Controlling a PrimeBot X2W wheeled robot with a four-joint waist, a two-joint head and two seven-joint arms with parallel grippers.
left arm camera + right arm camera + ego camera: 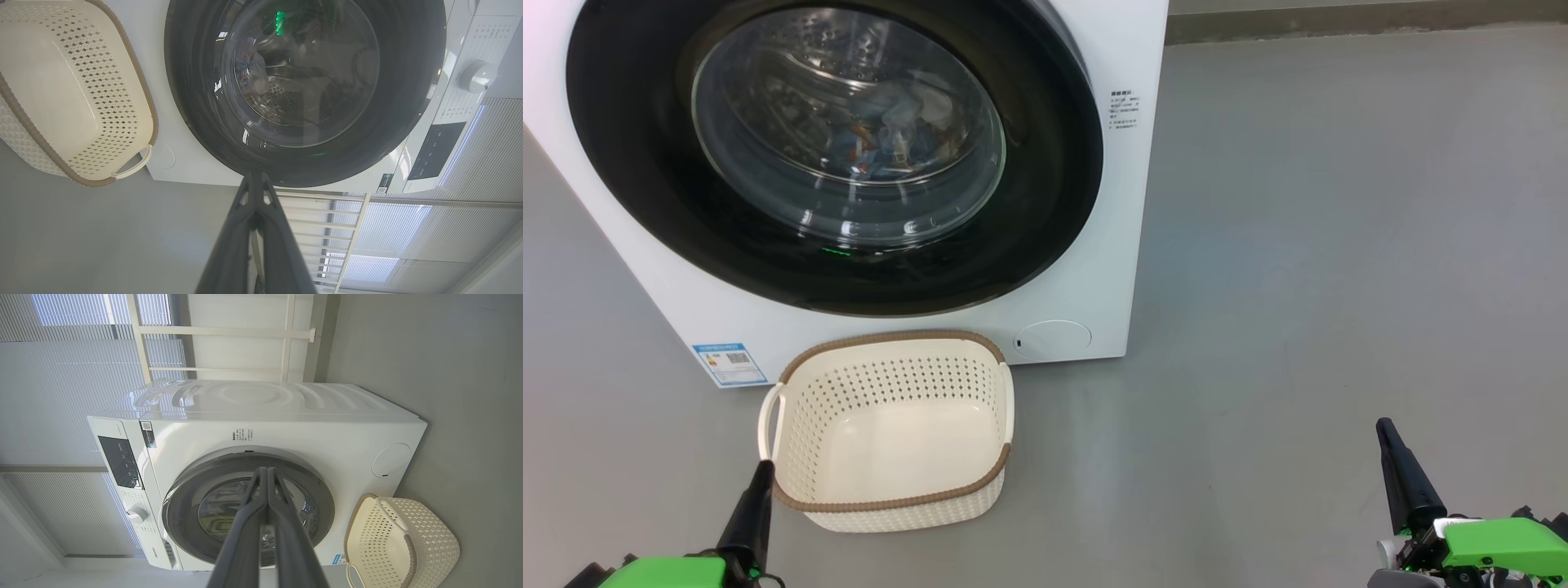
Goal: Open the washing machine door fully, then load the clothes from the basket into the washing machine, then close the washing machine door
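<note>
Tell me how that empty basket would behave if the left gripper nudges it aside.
Probably light: the basket is perforated plastic with nothing in it. It would likely slide rather than tip, being low and wide on the smooth grey floor. Its walls may flex slightly under the shut left gripper.

The washing machine [1123, 204] runs off the head view's top edge. Behind the washing machine door [1049, 163] the clothes [882, 139] are a blur, and the blue label [729, 363] is too small to read.
</note>
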